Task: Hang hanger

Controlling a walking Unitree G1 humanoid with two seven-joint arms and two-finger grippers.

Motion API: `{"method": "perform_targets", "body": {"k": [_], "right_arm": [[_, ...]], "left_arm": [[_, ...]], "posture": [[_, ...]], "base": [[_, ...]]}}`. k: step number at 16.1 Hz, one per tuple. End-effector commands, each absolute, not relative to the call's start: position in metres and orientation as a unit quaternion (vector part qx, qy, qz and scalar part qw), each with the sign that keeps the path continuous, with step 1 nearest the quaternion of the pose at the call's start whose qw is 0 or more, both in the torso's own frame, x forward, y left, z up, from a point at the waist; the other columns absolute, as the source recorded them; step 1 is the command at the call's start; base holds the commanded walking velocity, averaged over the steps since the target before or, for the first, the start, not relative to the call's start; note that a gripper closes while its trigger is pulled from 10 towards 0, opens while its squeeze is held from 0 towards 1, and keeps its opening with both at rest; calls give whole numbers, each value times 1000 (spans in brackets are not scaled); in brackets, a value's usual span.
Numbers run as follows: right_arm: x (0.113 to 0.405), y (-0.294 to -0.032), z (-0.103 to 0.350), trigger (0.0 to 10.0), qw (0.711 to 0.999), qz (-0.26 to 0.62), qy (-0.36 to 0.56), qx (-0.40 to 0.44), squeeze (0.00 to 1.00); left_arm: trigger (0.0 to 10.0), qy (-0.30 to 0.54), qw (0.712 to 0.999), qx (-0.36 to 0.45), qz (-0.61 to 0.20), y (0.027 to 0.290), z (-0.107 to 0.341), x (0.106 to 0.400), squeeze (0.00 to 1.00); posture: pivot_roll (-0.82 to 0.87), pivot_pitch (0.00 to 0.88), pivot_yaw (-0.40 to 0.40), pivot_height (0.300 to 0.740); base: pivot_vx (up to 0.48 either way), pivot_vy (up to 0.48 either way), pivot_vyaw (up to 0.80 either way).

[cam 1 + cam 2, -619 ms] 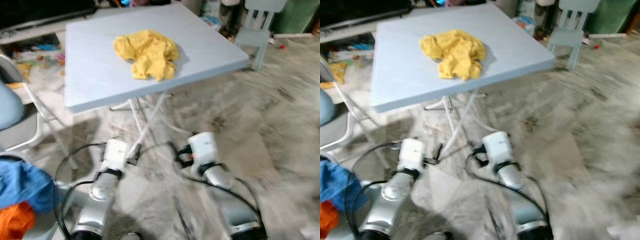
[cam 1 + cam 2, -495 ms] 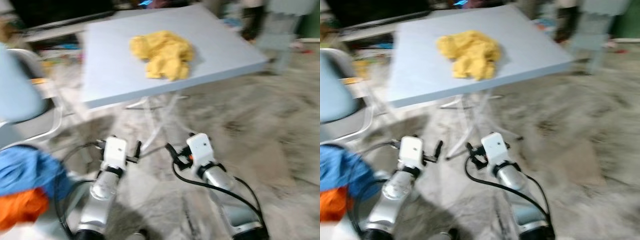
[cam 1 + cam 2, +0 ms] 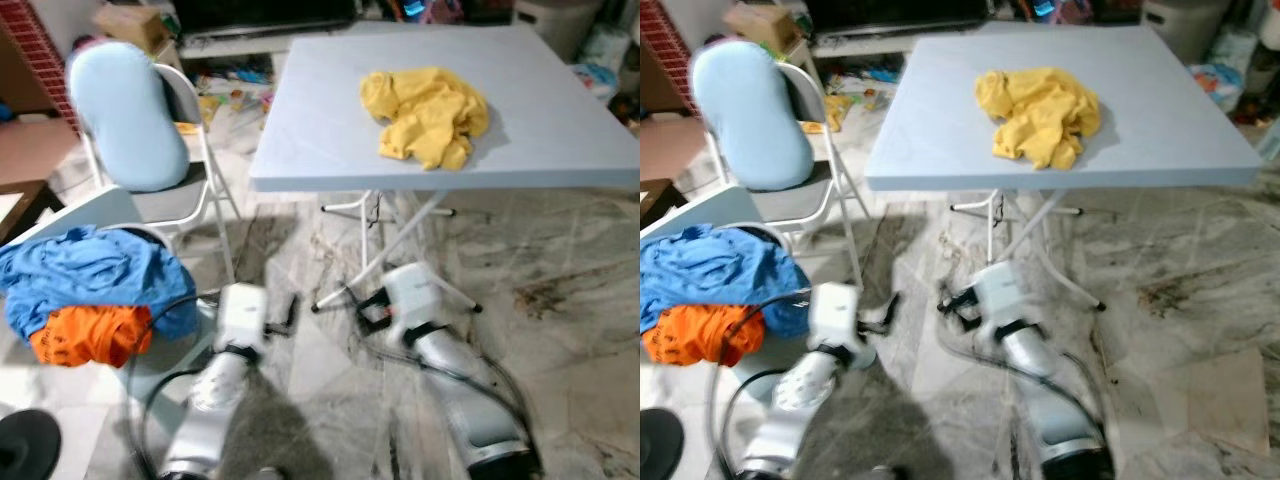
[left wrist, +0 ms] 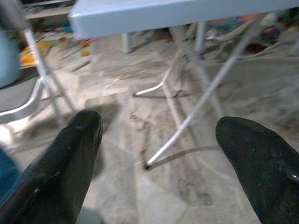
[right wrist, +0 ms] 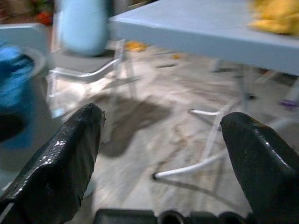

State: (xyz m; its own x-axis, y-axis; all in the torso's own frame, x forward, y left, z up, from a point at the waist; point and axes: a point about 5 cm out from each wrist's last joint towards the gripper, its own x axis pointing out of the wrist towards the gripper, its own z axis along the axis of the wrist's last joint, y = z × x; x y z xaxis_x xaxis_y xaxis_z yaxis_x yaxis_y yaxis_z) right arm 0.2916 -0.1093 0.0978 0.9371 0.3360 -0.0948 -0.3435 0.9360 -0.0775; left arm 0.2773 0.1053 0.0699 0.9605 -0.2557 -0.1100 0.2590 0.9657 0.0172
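Observation:
No hanger can be made out. A crumpled yellow garment (image 3: 425,115) lies on the pale blue folding table (image 3: 320,150). Both arms are held low in front of me, over the marble floor and short of the table's white legs (image 3: 395,250). My left gripper (image 3: 287,312) is open, its black fingers (image 4: 65,163) spread wide with only floor between them. My right gripper (image 3: 368,310) is open too, and its fingers (image 5: 60,158) hold nothing. The table edge (image 4: 177,14) runs above the left gripper in its wrist view.
A folding chair with a pale blue backrest (image 3: 130,120) stands left of the table. At the near left, blue cloth (image 3: 90,275) and orange cloth (image 3: 85,335) lie piled in a white container (image 3: 100,205). Clutter lines the far wall. A dark round object (image 3: 25,455) sits at the bottom left.
The camera has swung left, bringing the chair and the pile of blue and orange clothes into view. Both arms stay low with the grippers open.

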Motion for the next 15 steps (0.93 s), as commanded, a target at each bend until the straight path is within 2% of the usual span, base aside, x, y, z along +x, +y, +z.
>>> {"method": "perform_targets", "body": {"k": [1, 4, 7, 9, 13, 15], "right_arm": [[293, -112, 109, 10000, 989, 142, 5, -39, 0], [293, -138, 109, 10000, 997, 74, -1, -34, 0], [286, -159, 107, 10000, 998, 47, -1, -48, 0], [283, -182, 112, 10000, 999, 5, -6, -54, 0], [283, -187, 112, 10000, 999, 14, 0, -34, 0], [283, -179, 112, 10000, 998, 40, -1, -44, 0]], "left_arm": [[10000, 61, 994, 17, -91, 119, 75, 278, 0], [10000, 42, 997, 18, -55, 133, 89, 270, 0], [10000, 38, 998, 26, -42, 155, 90, 247, 0], [10000, 51, 998, 30, -38, 166, 81, 226, 0], [10000, 53, 998, 21, -27, 168, 81, 218, 0], [10000, 44, 998, 19, -35, 167, 84, 221, 0]], "posture": [[-22, 113, 30, 740], [-20, 118, 33, 740], [-4, 127, 29, 740], [7, 136, 12, 740], [14, 145, -2, 740], [16, 140, 1, 740]], "base": [[0, 0, 0], [0, 0, 0], [0, 0, 0], [0, 0, 0], [0, 0, 0], [0, 0, 300]]}}
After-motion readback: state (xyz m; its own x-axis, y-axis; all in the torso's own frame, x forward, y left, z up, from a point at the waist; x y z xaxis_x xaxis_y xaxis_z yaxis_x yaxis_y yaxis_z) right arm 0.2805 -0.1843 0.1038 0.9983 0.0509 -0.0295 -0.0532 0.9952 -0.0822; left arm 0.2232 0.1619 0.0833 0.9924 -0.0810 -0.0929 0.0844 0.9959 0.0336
